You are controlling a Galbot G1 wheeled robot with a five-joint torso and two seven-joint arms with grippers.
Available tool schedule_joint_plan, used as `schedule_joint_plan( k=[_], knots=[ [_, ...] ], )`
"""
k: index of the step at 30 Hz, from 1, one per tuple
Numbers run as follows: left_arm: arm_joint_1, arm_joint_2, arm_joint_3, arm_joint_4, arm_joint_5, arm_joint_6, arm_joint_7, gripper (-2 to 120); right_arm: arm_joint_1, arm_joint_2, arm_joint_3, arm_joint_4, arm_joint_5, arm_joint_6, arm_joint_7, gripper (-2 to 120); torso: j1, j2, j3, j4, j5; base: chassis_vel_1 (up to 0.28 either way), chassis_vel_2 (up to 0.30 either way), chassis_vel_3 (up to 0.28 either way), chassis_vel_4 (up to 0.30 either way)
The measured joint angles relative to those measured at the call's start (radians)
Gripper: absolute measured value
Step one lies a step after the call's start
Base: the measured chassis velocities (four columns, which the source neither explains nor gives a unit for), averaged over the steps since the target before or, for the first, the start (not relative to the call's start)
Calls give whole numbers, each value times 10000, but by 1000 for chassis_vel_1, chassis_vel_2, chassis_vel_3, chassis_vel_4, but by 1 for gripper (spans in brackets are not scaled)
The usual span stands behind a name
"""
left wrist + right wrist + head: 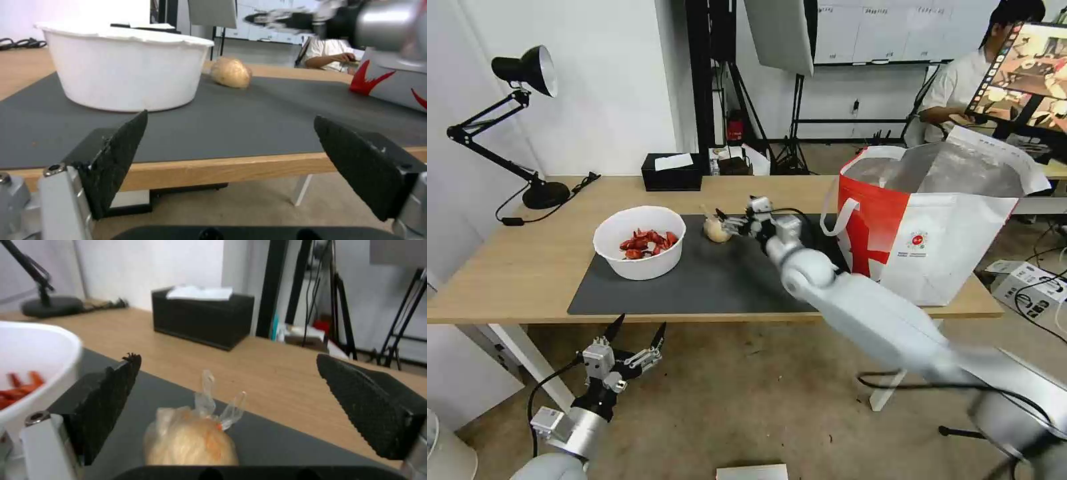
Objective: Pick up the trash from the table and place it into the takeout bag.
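Lump (191, 443), beige and bagged in clear film, sits on the mat (707, 280) ahead of and below the spread fingers of the right gripper (730, 223), untouched. The grasp step is in hand; next the jaws need to close squarely on it. Left gripper (635, 341) hangs spread in front of the table (514, 267). Bowl (639, 241) beside holds red shells; bag (940, 220) behind the right gripper stands open.

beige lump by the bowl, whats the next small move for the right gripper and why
Probably ease the right gripper forward and down around the beige lump, then close. Its fingers stand open with the lump ahead of and below them, ungripped, resting on the grey mat. The left gripper waits open in front of the table edge.
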Motion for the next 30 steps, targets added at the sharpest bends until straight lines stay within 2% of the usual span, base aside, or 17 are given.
schedule_joint_plan(
  k=[2,6,9,17,30],
  knots=[
    [20,32,-57,47,-18,-37,27,100,444,851,129,-1143,-7,-444,-246,100,0,0,0,2,-1,0,0,0,0],
    [21,65,-88,110,-50,-81,50,100,727,1446,273,-1980,11,-866,-482,100,-1,1,-2,5,-2,0,0,0,0],
    [-25,93,-89,138,-96,-105,64,100,868,1897,360,-2544,-38,-1646,-628,100,-1,1,-2,3,-1,0,0,0,0],
    [-91,122,-38,169,-157,-108,73,100,731,1898,238,-2600,-419,-2527,-755,100,-2,2,-1,0,2,0,0,0,0],
    [16,7,-35,142,-84,-146,84,100,607,2029,207,-2894,-705,-2940,-895,100,-3,2,-2,2,2,0,0,0,0]
  ],
)
